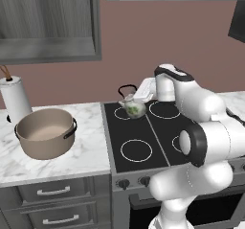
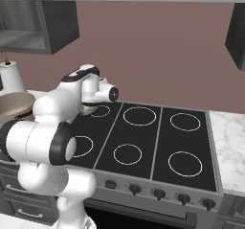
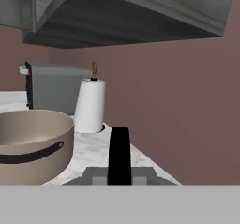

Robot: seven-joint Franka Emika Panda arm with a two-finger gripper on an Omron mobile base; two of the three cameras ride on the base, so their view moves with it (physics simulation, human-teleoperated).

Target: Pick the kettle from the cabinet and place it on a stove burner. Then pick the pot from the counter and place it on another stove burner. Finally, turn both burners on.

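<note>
Gripping the kettle point(image 1: 134, 108) handle, my pincer point(image 3: 119, 164) clamped narrow | kettle is held above the stove near a rear-left burner point(image 1: 125, 112) | pot point(image 1: 45, 132) (no lid) on counter point(image 1: 91, 146)

You see an arm point(image 1: 201, 142) made of smooth, glossy white rounded segments, thick like tubes. Where two segments meet, dark grey or black rings and round caps mark the joints. The wrist part carries a black band on its top. The gripper point(image 3: 119, 157) shows dark, narrow fingers on a grey base.
</note>
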